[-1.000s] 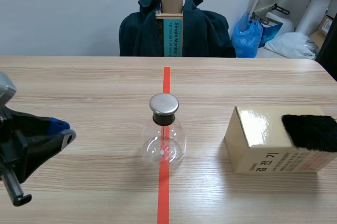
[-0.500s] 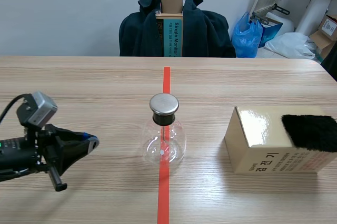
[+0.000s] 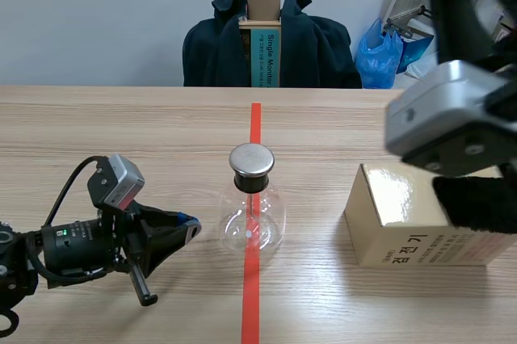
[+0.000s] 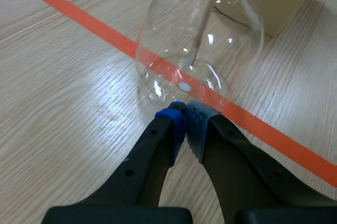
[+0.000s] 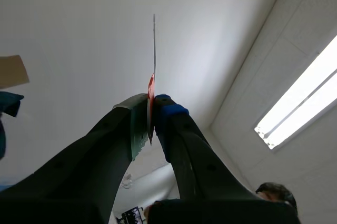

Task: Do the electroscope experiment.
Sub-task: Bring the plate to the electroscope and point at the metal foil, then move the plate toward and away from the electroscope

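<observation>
The electroscope, a clear glass flask (image 3: 252,216) with a metal cap (image 3: 251,160) and a thin rod inside, stands on the red tape line at the table's middle. My left gripper (image 3: 191,226) lies low over the table just left of the flask. In the left wrist view its fingers meet, shut on nothing, with the tips (image 4: 185,112) almost at the flask's (image 4: 200,45) base. My right arm (image 3: 452,118) is raised at the upper right. Its gripper (image 5: 150,103) points at the ceiling, shut on a thin strip (image 5: 154,50) seen edge-on, red near the pads.
A tan cardboard box (image 3: 404,227) sits right of the flask with a black fur cloth (image 3: 477,203) on top, partly behind the right arm. A chair draped with a dark jacket (image 3: 271,41) stands beyond the table's far edge. A person's hair (image 5: 271,190) shows below the ceiling.
The left gripper has moved down and to the right, up to the flask. The right arm has swung into view, raised in front of the box.
</observation>
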You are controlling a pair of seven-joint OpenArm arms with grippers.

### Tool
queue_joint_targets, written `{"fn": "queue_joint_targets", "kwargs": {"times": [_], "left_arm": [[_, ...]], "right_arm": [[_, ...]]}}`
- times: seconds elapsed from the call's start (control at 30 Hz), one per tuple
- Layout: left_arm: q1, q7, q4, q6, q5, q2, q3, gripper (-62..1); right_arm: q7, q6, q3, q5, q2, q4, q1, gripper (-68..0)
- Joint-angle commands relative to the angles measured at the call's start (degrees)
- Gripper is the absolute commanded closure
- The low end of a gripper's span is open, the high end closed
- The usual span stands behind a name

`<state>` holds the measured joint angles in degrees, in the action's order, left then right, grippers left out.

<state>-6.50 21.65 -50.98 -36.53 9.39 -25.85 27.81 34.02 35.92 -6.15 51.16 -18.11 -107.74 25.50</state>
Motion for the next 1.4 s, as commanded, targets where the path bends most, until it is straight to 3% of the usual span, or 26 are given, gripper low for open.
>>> {"fn": "queue_joint_targets", "kwargs": {"times": [0.0,0.33,0.8,1.03,1.23,1.37], "left_arm": [[-0.3,1.4,-1.4,-0.1,0.0,0.1,-0.1,-3.0],[-0.3,1.9,-1.4,0.4,-0.2,0.4,-0.1,-2.9],[-0.3,1.7,-1.4,1.2,-0.2,0.4,-0.1,-2.9],[-0.3,1.7,-1.4,1.2,-0.2,0.4,-0.1,-3.0],[-0.3,1.7,-1.4,1.3,-0.3,0.6,-0.1,-2.9],[-0.3,1.7,-1.4,1.5,-0.3,1.1,-0.1,-2.9]], "right_arm": [[-0.8,0.5,-1.3,1.0,0.6,1.6,-1.7,-0.8],[-3.2,0.3,-7.1,11.8,4.2,13.8,-2.5,-0.8],[-4.6,-1.7,-7.0,13.7,5.4,22.7,-2.5,-0.8],[-5.0,-2.0,-7.0,15.3,5.4,23.6,-2.6,-0.8],[-5.6,-4.3,-7.0,17.8,5.4,23.6,-2.6,-0.8],[-3.0,-4.3,-7.0,18.4,5.4,23.6,-2.6,-0.8]]}}
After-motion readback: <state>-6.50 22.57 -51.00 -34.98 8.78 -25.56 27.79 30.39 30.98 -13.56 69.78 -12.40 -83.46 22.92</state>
